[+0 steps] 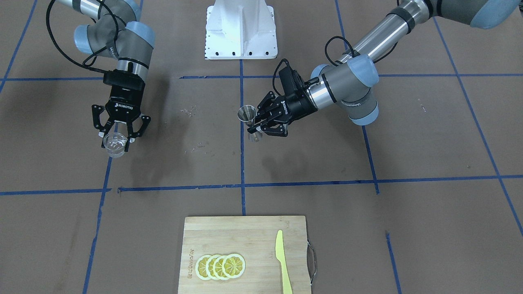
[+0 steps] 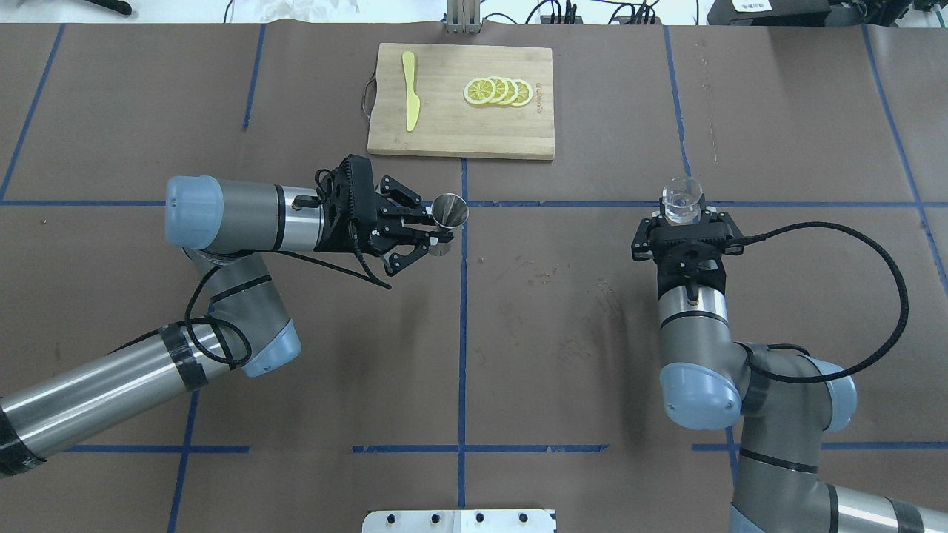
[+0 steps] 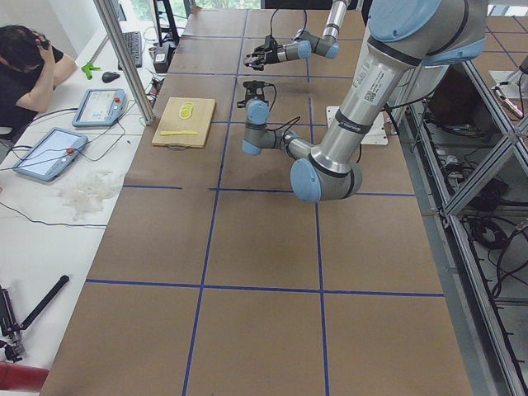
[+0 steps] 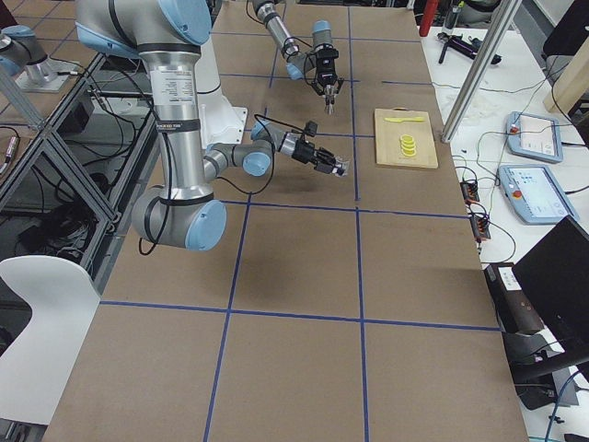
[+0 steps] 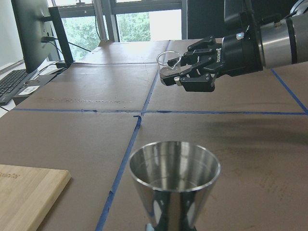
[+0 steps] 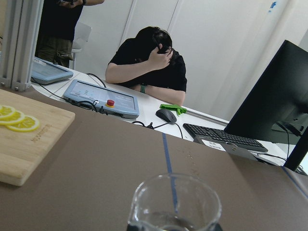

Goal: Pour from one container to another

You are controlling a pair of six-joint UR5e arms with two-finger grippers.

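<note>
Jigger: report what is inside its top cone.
Inside the jigger only bare shiny inner wall shows, no liquid. Its near rim hides the cone's deepest part.

One cup [image 1: 114,143], one jigger [image 1: 248,114], four slices [image 1: 220,266]

Left claw [image 3: 251,84] near cutting board [image 3: 184,124], person [image 3: 25,66] at desk [image 3: 37,206]

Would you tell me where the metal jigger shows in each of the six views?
Exterior front-facing: jigger near centre.
Overhead exterior: jigger just left of centre.
Exterior left: upper middle, too small to make out.
Exterior right: upper middle, too small to make out.
Left wrist: jigger bottom centre, large.
Right wrist: not in it.
Shared landmark: the cutting board, in all six views.
</note>
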